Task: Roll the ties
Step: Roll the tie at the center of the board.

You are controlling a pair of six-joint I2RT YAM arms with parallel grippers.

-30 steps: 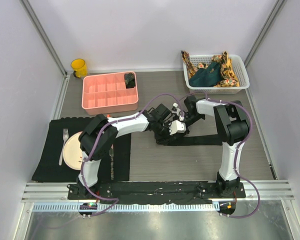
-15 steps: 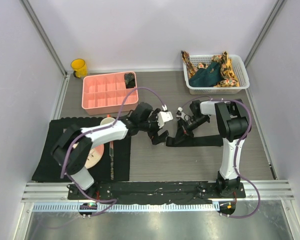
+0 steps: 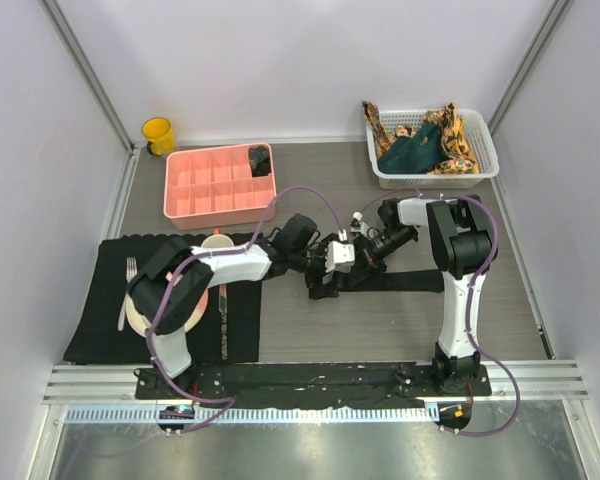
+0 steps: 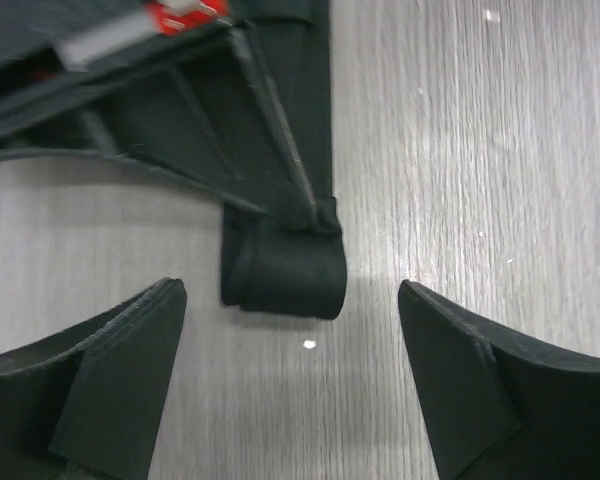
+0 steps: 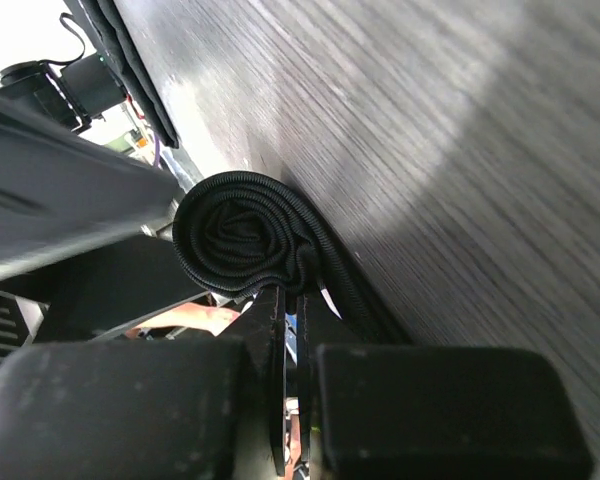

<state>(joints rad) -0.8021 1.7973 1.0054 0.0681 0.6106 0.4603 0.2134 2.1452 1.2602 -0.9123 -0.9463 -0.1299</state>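
Pink tray (image 3: 195, 200): at 11 o'clock on the surface (image 3: 310, 340). A dark bundle (image 3: 260, 160) sits in its far right compartment, and you may judge it a finished roll.
Left end effector (image 4: 290, 305): released, with fingers (image 4: 110, 370) spread either side of the roll and touching nothing. A few seconds ago it was closed in there. It has since let go, swung off toward 9 o'clock and come back.
Black tie (image 3: 400, 281): at centre, with its flat tail running toward 3 o'clock.
Roll (image 4: 285, 275): at the 9 o'clock end, only a few turns, and it has kept its shape since the release.
Right end effector (image 5: 292, 300): clenched throughout, pinching the strip just beside the roll.
Meaning: this reads as a regrip. Most of the length is not yet wound.
Basket (image 3: 485, 150): at 1 o'clock, holding the teal tie (image 3: 410, 155) and orange patterned ties (image 3: 460, 145).
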